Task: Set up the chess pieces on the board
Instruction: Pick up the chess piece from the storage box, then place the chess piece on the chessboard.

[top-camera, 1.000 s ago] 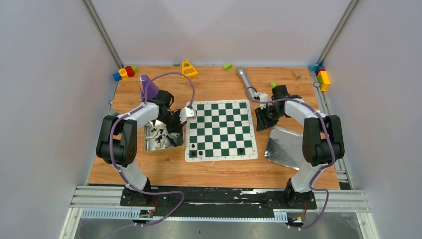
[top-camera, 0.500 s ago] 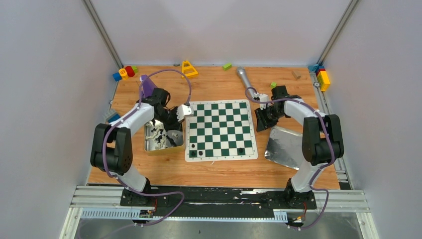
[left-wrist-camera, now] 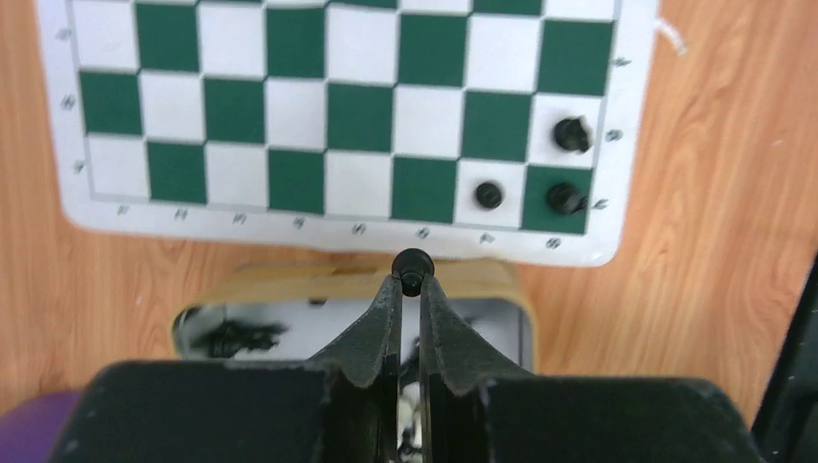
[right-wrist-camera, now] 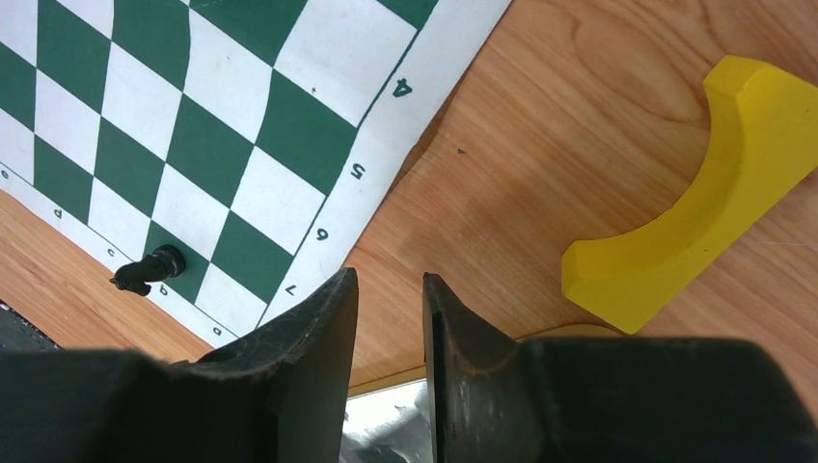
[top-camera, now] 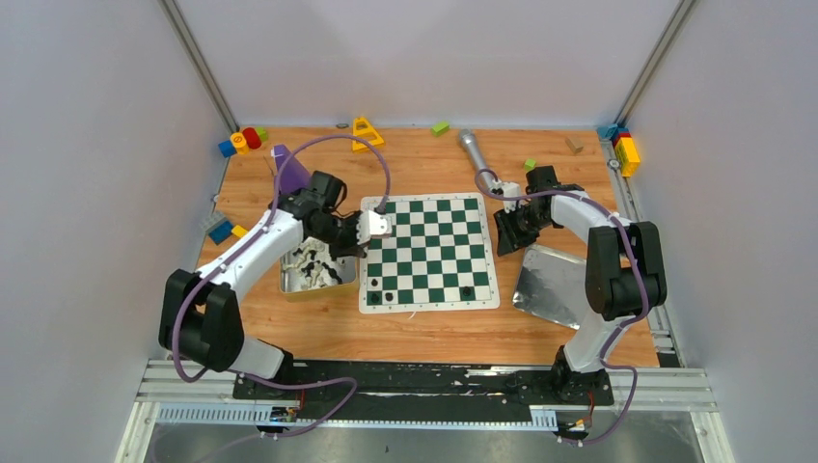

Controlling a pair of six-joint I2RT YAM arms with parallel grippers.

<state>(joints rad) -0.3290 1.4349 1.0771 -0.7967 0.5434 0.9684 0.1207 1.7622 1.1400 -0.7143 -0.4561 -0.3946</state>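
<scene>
Change since a second ago: the left arm has swung off the tin and out toward the board. The right arm has not moved.

Left fingers [left-wrist-camera: 388,313]: pinched together on a black pawn [left-wrist-camera: 414,262], its head showing just above the tips. It is held clear of any surface. In the wrist view it lines up with the far rim of the open tin [left-wrist-camera: 289,282], just short of the white border of the board [left-wrist-camera: 338,217]. From overhead, the same fingers sit at the board's left edge, about midway along it.

Right fingers [right-wrist-camera: 323,318]: slightly apart, nothing between them. They hover over bare bench [right-wrist-camera: 502,174] just off the board's right edge, with a yellow arch block [right-wrist-camera: 675,193] near.

Board so far: three black pieces [left-wrist-camera: 565,199] grouped in the near-left corner, none touching another, and a fourth black piece [top-camera: 466,290] further along the near row. No white pieces are on it. The rest lie in the tin.

Reading: the pick is done and the carry is under way. This pawn looks bound for the near rows beside the other blacks. The task is at an early stage. The next move calls for lowering the pawn onto the centre of one square without nudging its neighbours. It is a small piece in a thin grip and could tip on release.
</scene>
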